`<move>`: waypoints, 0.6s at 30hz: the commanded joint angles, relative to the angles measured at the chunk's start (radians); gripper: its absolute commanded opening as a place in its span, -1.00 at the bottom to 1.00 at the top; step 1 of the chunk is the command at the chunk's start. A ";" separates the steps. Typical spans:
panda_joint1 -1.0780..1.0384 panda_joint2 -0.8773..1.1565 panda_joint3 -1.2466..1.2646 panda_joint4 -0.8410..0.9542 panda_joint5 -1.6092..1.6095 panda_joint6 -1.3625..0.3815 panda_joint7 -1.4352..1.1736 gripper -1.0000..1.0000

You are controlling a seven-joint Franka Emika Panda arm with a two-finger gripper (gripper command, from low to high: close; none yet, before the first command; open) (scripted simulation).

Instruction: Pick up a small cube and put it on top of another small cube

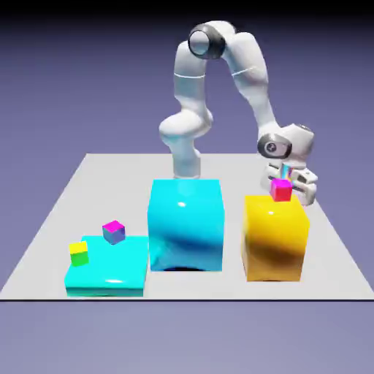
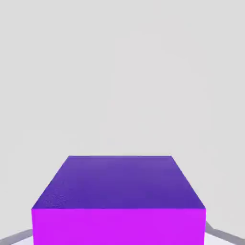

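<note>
small cube [image 2: 118,201], violet top, magenta side, large between the closed gripper [image 1: 286,191]

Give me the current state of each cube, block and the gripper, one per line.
White arm's gripper: shut on the small violet-and-magenta cube, at the top of the tall yellow block.
Small violet-and-magenta cube: held; fills the hand view's bottom as purple and magenta faces.
Small blue-violet cube with magenta top: resting free on the low cyan block.
Small yellow-green cube: resting free on the low cyan block.
Tall cyan block: nothing on top.
</note>
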 commanded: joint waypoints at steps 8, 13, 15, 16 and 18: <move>-0.011 -0.176 -0.082 0.194 0.109 -0.347 -0.163 -1.00; -0.083 -0.303 -0.132 0.307 0.140 -0.559 -0.195 -1.00; -0.125 -0.305 -0.106 0.300 0.119 -0.554 -0.157 -1.00; -0.125 -0.305 -0.106 0.300 0.119 -0.554 -0.157 -1.00; -0.130 -0.277 -0.112 0.241 0.109 -0.467 -0.150 -1.00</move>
